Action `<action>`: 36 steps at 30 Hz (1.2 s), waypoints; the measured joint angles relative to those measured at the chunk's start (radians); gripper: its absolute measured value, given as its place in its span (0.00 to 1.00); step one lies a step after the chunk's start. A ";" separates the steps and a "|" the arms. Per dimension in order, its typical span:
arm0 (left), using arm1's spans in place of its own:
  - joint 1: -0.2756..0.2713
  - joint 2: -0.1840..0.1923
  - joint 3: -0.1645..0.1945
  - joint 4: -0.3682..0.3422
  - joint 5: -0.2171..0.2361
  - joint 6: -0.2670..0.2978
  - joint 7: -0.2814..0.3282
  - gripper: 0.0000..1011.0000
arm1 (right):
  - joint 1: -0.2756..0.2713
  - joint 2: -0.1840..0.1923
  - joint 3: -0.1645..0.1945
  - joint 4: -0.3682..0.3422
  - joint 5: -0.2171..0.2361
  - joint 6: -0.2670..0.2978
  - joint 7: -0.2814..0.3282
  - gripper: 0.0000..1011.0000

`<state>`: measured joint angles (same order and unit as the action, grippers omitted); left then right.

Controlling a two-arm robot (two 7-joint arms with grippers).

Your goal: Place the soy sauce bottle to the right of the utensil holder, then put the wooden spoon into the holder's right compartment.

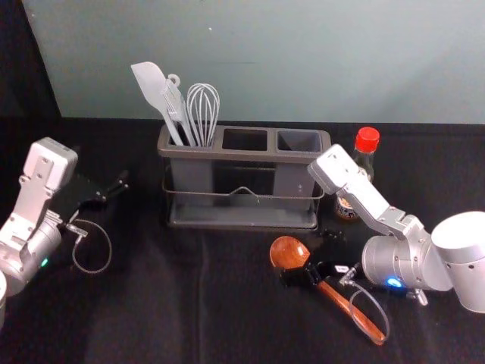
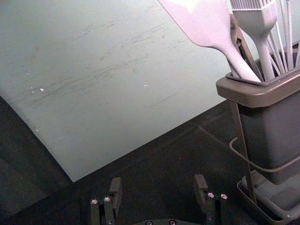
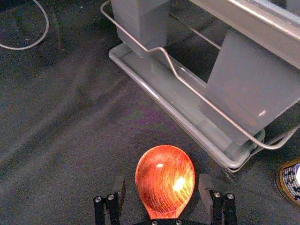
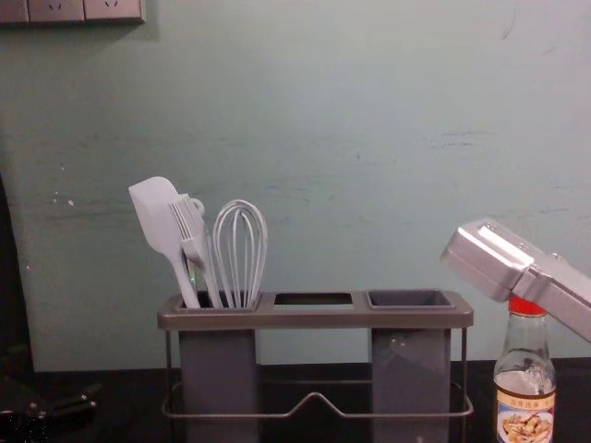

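Bottle first: in the head view it stands upright beside the right end of the utensil holder, towards the surface's far right corner, so I'd call that half done and the spoon step in hand. The wooden spoon lies in front of the holder, its handle slanting towards the near right corner, with the right gripper low over its bowl end. The left gripper waits, parked beyond the holder's left side. From the left wrist, its fingers are spread, holding nothing. From the right wrist, the fingers stand open either side of the bowl; next they should close, then lift straight up before turning, since the holder's front edge is near. In the chest view, the right compartment offers an open mouth, but the forearm passes close to the bottle's cap, so I'd swing cautiously.
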<state>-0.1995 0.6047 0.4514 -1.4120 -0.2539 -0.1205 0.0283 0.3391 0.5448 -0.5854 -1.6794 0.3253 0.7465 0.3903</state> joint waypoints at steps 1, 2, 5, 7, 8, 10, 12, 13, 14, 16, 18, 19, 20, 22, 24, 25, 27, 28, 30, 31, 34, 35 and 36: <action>0.000 0.000 0.000 0.000 0.000 0.000 0.000 0.99 | 0.000 -0.001 0.000 0.002 -0.002 0.000 0.002 0.99; 0.000 0.000 0.000 0.000 0.000 0.000 0.000 0.99 | 0.000 -0.003 0.001 0.005 -0.006 -0.002 0.004 0.99; 0.000 0.000 0.000 0.000 0.000 0.000 0.000 0.99 | 0.000 -0.008 0.002 0.010 -0.014 -0.003 0.009 0.99; 0.000 0.000 0.000 0.000 0.000 0.000 0.000 0.99 | 0.000 -0.010 0.003 0.012 -0.019 -0.005 0.012 0.99; 0.000 0.000 0.000 0.000 0.000 0.000 0.000 0.99 | 0.000 -0.012 0.003 0.014 -0.020 -0.005 0.013 0.99; 0.000 0.000 0.000 0.000 0.000 0.000 0.000 0.99 | 0.000 -0.016 0.004 0.020 -0.026 -0.007 0.017 0.99; 0.000 0.000 0.000 0.000 0.000 0.000 0.000 0.99 | 0.000 -0.021 0.006 0.026 -0.030 -0.010 0.020 0.99; 0.000 0.000 0.000 0.000 0.000 0.000 0.000 0.99 | 0.000 -0.023 0.007 0.028 -0.032 -0.011 0.021 0.99; 0.000 0.000 0.000 0.000 0.000 0.000 0.000 0.99 | 0.000 -0.027 0.007 0.033 -0.036 -0.013 0.024 0.99; 0.000 0.000 0.000 0.000 0.000 0.000 0.000 0.99 | 0.001 -0.033 0.008 0.040 -0.040 -0.014 0.027 0.99; 0.000 0.000 0.000 0.000 0.000 0.000 0.000 0.99 | 0.001 -0.037 0.008 0.043 -0.044 -0.016 0.028 0.99; 0.000 0.000 0.000 0.000 0.000 0.000 0.000 0.99 | 0.001 -0.038 0.008 0.045 -0.046 -0.017 0.029 0.99; 0.000 0.000 0.000 0.000 0.000 0.000 0.000 0.99 | 0.001 -0.041 0.008 0.047 -0.051 -0.020 0.030 0.99; 0.000 0.000 0.000 0.000 0.000 0.000 0.000 0.99 | 0.001 -0.043 0.009 0.049 -0.055 -0.021 0.033 0.99; 0.000 0.000 0.000 0.000 0.000 0.000 0.000 0.99 | -0.001 -0.046 0.010 0.051 -0.061 -0.022 0.036 0.99; 0.000 0.000 0.000 0.000 0.000 0.000 0.000 0.99 | -0.001 -0.047 0.011 0.052 -0.063 -0.022 0.036 0.99; 0.000 0.000 0.000 0.000 0.000 0.000 0.000 0.99 | -0.002 -0.049 0.012 0.054 -0.068 -0.023 0.039 0.99; 0.000 0.000 0.000 0.000 0.000 0.000 0.000 0.99 | -0.002 -0.050 0.013 0.055 -0.071 -0.024 0.041 0.99; 0.000 0.000 0.000 0.000 0.000 0.000 0.000 0.99 | -0.003 -0.052 0.014 0.056 -0.074 -0.025 0.042 0.99; 0.000 0.000 0.000 0.000 0.000 0.000 0.000 0.99 | -0.003 -0.055 0.015 0.058 -0.078 -0.026 0.043 0.99; 0.000 0.000 0.000 0.000 0.000 0.000 0.000 0.99 | -0.003 -0.060 0.016 0.063 -0.087 -0.030 0.047 0.99; 0.000 0.000 0.000 0.000 0.000 0.000 0.000 0.99 | -0.003 -0.061 0.016 0.064 -0.089 -0.031 0.048 0.99; 0.000 0.000 0.000 0.000 0.000 0.000 0.000 0.99 | -0.002 -0.065 0.016 0.068 -0.093 -0.034 0.050 0.99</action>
<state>-0.1995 0.6047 0.4514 -1.4120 -0.2539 -0.1205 0.0283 0.3366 0.4799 -0.5694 -1.6118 0.2321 0.7128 0.4399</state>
